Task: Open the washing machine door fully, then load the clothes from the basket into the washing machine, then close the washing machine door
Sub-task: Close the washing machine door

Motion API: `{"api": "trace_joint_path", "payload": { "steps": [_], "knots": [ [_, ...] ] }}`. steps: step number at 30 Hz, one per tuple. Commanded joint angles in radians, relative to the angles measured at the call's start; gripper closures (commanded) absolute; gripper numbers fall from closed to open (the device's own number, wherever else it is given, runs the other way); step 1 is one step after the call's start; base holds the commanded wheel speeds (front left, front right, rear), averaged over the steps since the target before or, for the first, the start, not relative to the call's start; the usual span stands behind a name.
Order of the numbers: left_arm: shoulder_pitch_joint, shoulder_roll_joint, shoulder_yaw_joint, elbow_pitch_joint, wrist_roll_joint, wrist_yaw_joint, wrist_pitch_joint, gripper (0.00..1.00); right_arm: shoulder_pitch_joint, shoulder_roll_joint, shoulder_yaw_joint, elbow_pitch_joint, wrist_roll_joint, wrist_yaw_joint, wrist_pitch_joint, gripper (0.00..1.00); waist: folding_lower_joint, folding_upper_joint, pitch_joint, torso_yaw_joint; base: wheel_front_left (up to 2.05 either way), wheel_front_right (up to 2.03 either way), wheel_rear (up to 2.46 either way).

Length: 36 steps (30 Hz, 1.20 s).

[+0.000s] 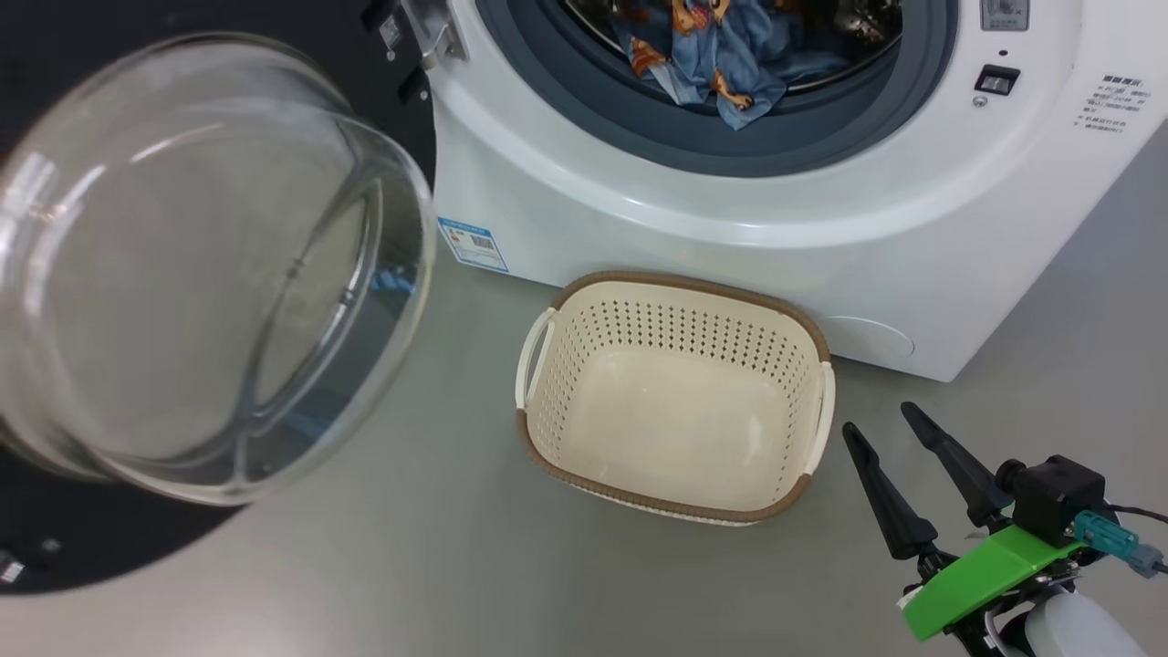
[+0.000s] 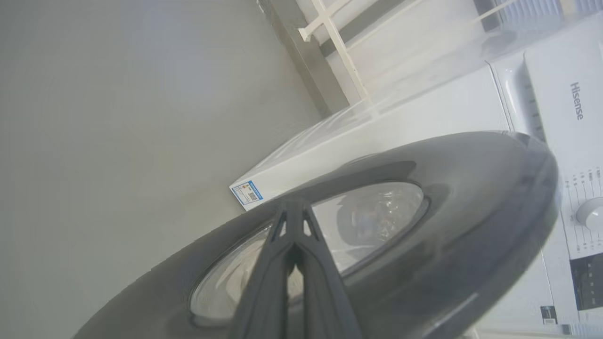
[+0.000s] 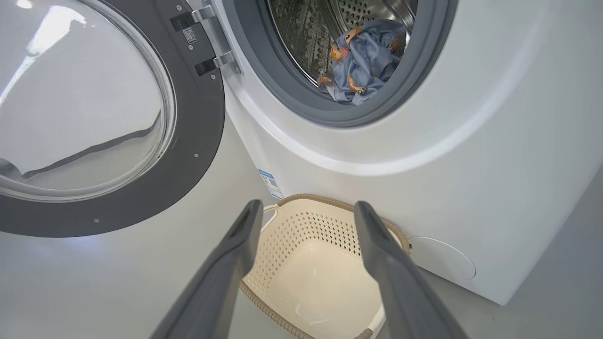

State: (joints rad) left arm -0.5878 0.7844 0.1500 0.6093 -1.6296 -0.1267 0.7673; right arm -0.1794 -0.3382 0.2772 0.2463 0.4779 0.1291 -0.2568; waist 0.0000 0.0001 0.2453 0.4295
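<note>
The washing machine door (image 1: 210,274) stands swung out to the left, its clear glass bowl bulging toward me. Inside the washing machine (image 1: 730,210), the blue printed clothes (image 1: 712,55) lie in the drum, one corner draped over the grey ring. The cream basket (image 1: 675,401) sits on the floor before the machine, with nothing in it. My right gripper (image 1: 881,424) hovers open just right of the basket; in the right wrist view its fingers (image 3: 235,254) frame the basket (image 3: 320,268). My left gripper (image 2: 293,207) is shut, its tips against the door's outer face (image 2: 424,226).
Grey floor (image 1: 411,547) spreads in front of and left of the basket. The machine's control panel with a knob (image 2: 589,212) shows in the left wrist view. A white frame (image 2: 339,47) stands behind the machine.
</note>
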Motion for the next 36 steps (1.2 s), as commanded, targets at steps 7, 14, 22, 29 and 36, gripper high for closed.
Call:
{"api": "trace_joint_path", "payload": {
  "steps": [7, 14, 22, 29, 36],
  "knots": [
    [0.051, 0.023, 0.008, -0.185, -0.033, -0.004, 0.147, 1.0, 0.046, 0.012, 0.0, -0.025, 0.008, 0.002, -0.005, 0.0, 0.0, -0.0001, -0.043, 0.011, 0.0, 0.0, 0.0],
    [0.096, -0.005, 0.034, -0.359, -0.083, -0.004, 0.294, 1.0, 0.072, 0.015, -0.024, -0.035, 0.012, 0.002, -0.005, 0.0, 0.0, -0.0001, -0.063, 0.009, 0.0, 0.0, 0.0],
    [0.146, -0.098, 0.047, -0.548, -0.093, -0.004, 0.4, 1.0, 0.081, 0.02, -0.038, -0.043, 0.006, 0.002, -0.005, 0.0, 0.0, -0.0001, -0.073, -0.02, 0.0, 0.0, 0.0],
    [0.15, -0.165, 0.042, -0.642, -0.09, -0.004, 0.462, 1.0, 0.082, 0.028, -0.05, -0.048, 0.003, 0.002, -0.005, 0.0, 0.0, -0.0001, -0.078, -0.06, 0.0, 0.0, 0.0],
    [0.113, -0.253, 0.034, -0.698, -0.075, -0.004, 0.487, 1.0, 0.086, 0.045, -0.066, -0.057, -0.002, 0.002, -0.005, 0.0, 0.0, -0.0001, -0.076, -0.124, 0.0, 0.0, 0.0]
  ]
}}
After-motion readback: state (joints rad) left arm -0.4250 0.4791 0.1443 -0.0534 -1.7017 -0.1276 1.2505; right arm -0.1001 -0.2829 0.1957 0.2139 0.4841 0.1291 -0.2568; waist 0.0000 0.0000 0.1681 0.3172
